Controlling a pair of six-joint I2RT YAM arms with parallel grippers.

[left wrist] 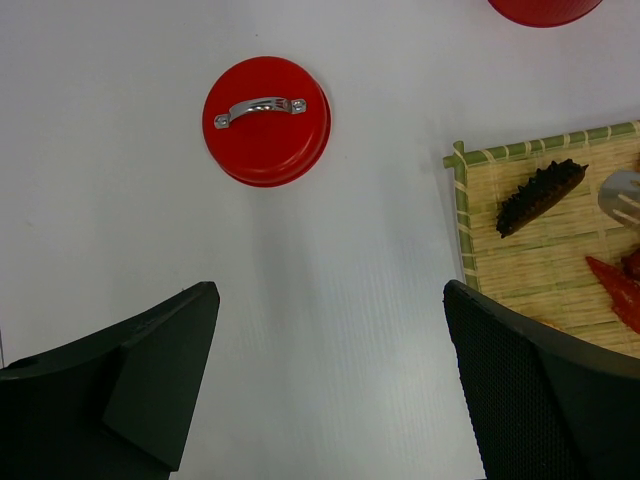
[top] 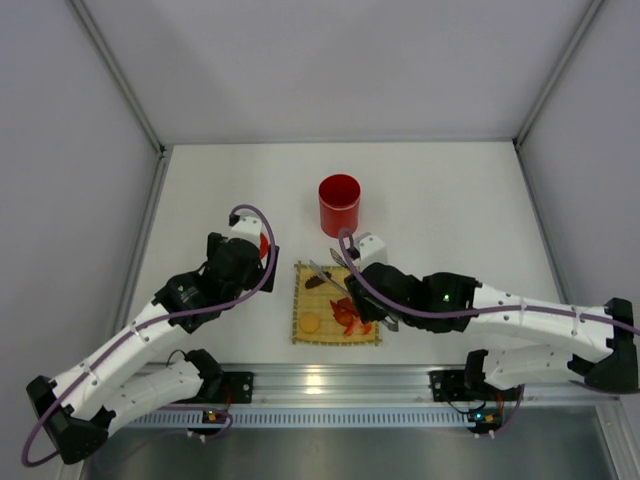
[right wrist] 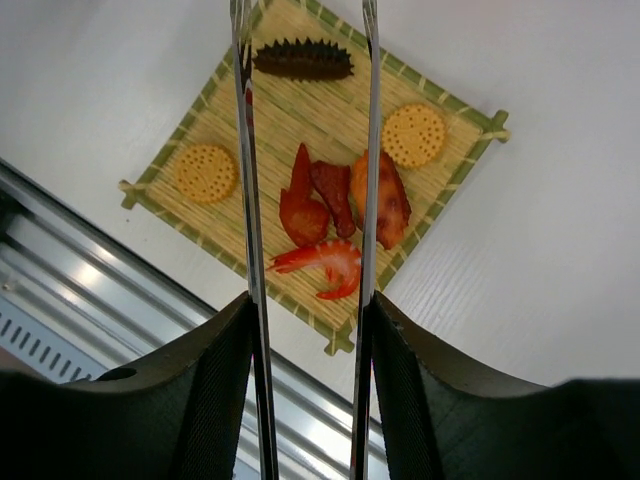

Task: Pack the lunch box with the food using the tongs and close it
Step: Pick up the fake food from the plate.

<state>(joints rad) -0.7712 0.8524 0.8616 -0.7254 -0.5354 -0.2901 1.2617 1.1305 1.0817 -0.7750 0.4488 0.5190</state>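
Note:
The red lunch box (top: 339, 205) stands open behind the bamboo mat (top: 300, 300). Its red lid (left wrist: 266, 121), with a silver handle, lies flat on the table ahead of my left gripper (left wrist: 330, 300), which is open and holds nothing. My right gripper (right wrist: 310, 310) holds the silver tongs (right wrist: 246, 200), whose two arms stand apart above the mat (right wrist: 450, 190). On the mat lie the food pieces: a dark brown oblong (right wrist: 302, 60), two round crackers (right wrist: 205, 172), red chunks (right wrist: 315, 200), a shrimp (right wrist: 325, 262) and an orange-brown piece (right wrist: 388, 200). No food sits between the tongs' tips.
A metal rail (top: 330, 385) runs along the table's near edge, just below the mat. Grey walls enclose the table at the left, back and right. My left arm (top: 150, 330) partly covers the lid in the top view.

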